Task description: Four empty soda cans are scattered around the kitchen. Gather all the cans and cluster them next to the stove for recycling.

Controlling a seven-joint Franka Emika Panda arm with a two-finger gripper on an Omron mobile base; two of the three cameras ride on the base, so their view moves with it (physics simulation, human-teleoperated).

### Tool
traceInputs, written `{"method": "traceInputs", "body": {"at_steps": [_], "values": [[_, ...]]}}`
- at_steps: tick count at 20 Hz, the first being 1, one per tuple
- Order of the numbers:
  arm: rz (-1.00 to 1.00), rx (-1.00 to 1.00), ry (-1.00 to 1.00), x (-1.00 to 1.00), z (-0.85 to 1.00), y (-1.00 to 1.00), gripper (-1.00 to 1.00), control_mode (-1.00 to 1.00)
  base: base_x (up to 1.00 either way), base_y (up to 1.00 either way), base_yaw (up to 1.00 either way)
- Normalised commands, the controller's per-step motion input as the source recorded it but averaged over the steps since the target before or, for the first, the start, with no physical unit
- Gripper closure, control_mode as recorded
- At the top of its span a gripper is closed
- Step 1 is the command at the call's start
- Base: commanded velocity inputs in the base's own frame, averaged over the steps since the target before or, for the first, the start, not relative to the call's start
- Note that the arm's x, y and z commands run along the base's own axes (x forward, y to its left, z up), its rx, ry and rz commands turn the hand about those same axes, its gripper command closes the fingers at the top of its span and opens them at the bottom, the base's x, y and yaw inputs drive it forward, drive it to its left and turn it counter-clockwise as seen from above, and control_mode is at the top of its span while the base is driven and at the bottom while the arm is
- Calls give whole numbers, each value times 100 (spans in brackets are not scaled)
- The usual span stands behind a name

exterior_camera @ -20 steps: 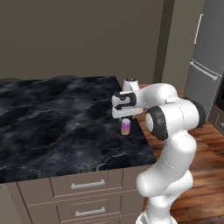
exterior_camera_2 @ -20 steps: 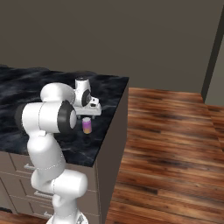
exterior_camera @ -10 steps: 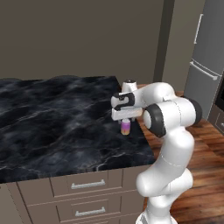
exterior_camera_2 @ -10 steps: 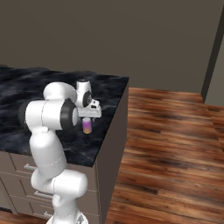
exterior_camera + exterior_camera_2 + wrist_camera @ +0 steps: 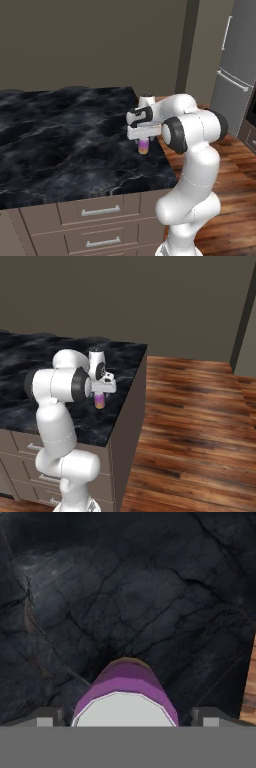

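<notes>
Soda can [image 5: 125,697], purple fading to orange at its base with a flat silver top, stands upright on the worktop [image 5: 60,135] near its right-hand edge, about midway between the front and back corners on that side. Gripper [image 5: 143,144] is straight above it, pointing down, jaws spread wide with one dark fingertip [image 5: 50,717] on each side of the can and a clear gap to the can wall on both sides; nothing is gripped. Judgement: the can is centred between the fingers so that closing would pinch its round wall evenly, which suits a thin, smooth cylinder that could slip or dent if caught off-centre. From the right base view the can [image 5: 100,401] sits close enough to the edge that a sideways nudge might tip it toward the floor [image 5: 200,421]. Worktop is dark polished stone with pale grey veining, over grey drawers [image 5: 100,212] with bar handles. Floor beyond is glossy wood plank; a steel fridge [image 5: 235,75] stands farther off.
</notes>
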Motion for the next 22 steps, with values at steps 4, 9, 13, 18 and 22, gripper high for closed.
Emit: {"method": "traceInputs", "body": {"at_steps": [4,9,13,18,22], "values": [[0,0,6,1,-13,0,-100,-100,0,0,0],[0,0,7,0,-14,2,-100,-100,0,0,0],[0,0,7,-3,-11,2,-100,-100,0,0,0],[0,0,4,-17,-7,3,100,-100,0,0,0],[0,0,1,-40,-1,0,100,-100,0,0,0]]}}
